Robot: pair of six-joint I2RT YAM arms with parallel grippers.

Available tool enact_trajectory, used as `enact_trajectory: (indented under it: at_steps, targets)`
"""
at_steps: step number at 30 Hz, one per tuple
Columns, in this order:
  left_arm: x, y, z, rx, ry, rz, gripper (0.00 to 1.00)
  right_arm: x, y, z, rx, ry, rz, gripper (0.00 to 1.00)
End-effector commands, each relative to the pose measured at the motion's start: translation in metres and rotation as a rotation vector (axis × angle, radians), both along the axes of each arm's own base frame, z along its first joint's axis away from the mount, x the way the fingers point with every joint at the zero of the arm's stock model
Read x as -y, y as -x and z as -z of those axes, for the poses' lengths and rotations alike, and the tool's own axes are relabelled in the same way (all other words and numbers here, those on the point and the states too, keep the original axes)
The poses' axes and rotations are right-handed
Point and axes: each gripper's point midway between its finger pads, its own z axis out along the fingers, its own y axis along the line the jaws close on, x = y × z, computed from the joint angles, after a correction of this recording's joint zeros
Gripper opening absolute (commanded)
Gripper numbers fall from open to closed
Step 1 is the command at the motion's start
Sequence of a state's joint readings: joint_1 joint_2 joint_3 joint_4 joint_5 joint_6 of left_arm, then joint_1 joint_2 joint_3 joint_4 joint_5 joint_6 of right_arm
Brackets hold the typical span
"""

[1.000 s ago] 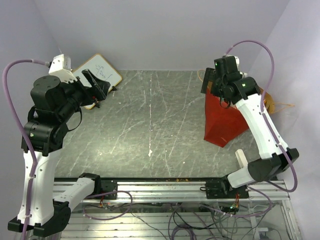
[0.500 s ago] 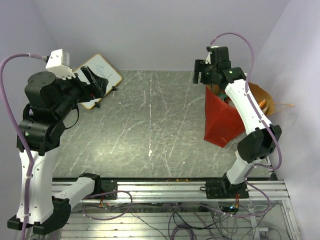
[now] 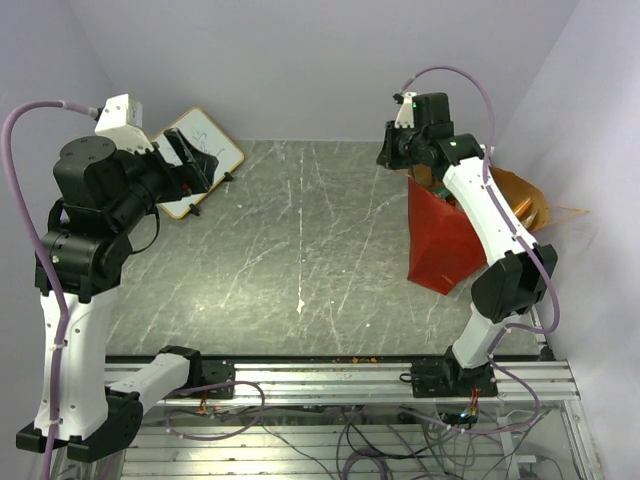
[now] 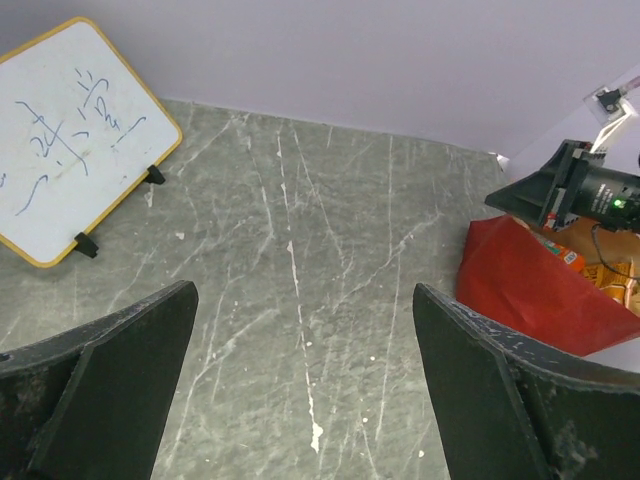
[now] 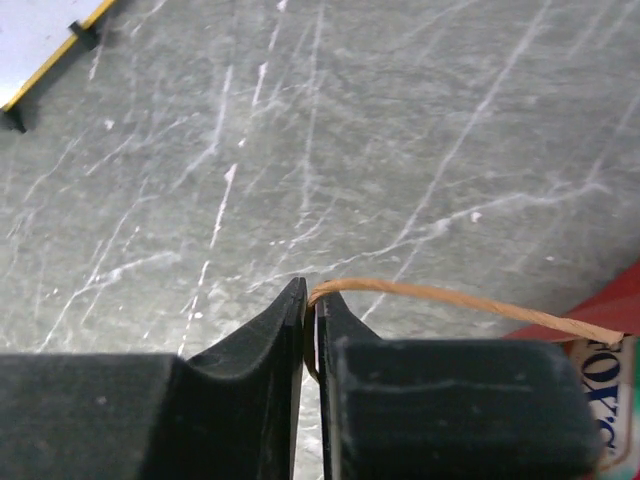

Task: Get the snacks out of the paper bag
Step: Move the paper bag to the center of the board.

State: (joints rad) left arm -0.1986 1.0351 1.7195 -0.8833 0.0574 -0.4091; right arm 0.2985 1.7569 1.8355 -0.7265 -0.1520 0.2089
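Within the last second the right gripper (image 5: 310, 300) has left its place over the bag (image 3: 445, 245) and moved to the bag's far rim. Its jaws, spread a second ago, have pressed together on the thin tan handle (image 5: 450, 300), which arcs out from between them toward the red edge. That reads as a hold on the bag itself, probably to steady or lift it, so no snack is out yet and the emptying is only starting.

The left gripper (image 4: 303, 295) has barely moved: jaws spread wide and empty, high over the left of the surface (image 3: 300, 230) near the whiteboard (image 4: 70, 140).

The bag sits at the right of the surface, red outside, with brown kraft showing at its open mouth on the far-right side. Orange packets, the snacks (image 4: 600, 270), show inside the mouth; how many I cannot tell
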Motion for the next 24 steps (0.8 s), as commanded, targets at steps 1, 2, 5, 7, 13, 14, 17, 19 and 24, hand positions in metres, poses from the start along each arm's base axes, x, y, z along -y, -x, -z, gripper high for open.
enact_trajectory:
  at_steps: [1,2,5,7,13,14,17,19,24]
  targets:
    - [0.01,0.006,0.004,-0.028,0.057,0.034,0.99,-0.053,0.02,-0.01,0.017,-0.028,-0.17,0.06]
    - [0.012,0.007,0.005,-0.036,0.07,0.042,0.99,-0.066,0.027,-0.011,0.022,-0.013,-0.197,0.05]
    - [0.018,0.012,0.009,-0.057,0.101,0.071,0.98,-0.106,0.052,-0.013,0.029,0.009,-0.29,0.04]
    - [0.02,0.017,0.011,-0.066,0.117,0.081,0.97,-0.129,0.068,-0.017,0.017,-0.023,-0.325,0.03]
    - [0.022,0.023,0.014,-0.087,0.139,0.088,0.97,-0.19,0.13,-0.03,-0.054,-0.255,-0.391,0.02]
    - [0.024,0.026,0.013,-0.091,0.139,0.101,0.96,-0.199,0.143,-0.028,-0.066,-0.277,-0.402,0.02]
    - [0.021,0.035,0.013,-0.088,0.132,0.097,0.98,-0.225,0.173,-0.028,-0.092,-0.335,-0.425,0.02]
    - [0.018,0.039,0.013,-0.086,0.128,0.086,0.99,-0.238,0.186,-0.028,-0.111,-0.354,-0.447,0.03]
    - [0.028,0.04,0.01,-0.092,0.143,0.143,0.97,-0.247,0.197,-0.043,-0.095,-0.347,-0.447,0.2]
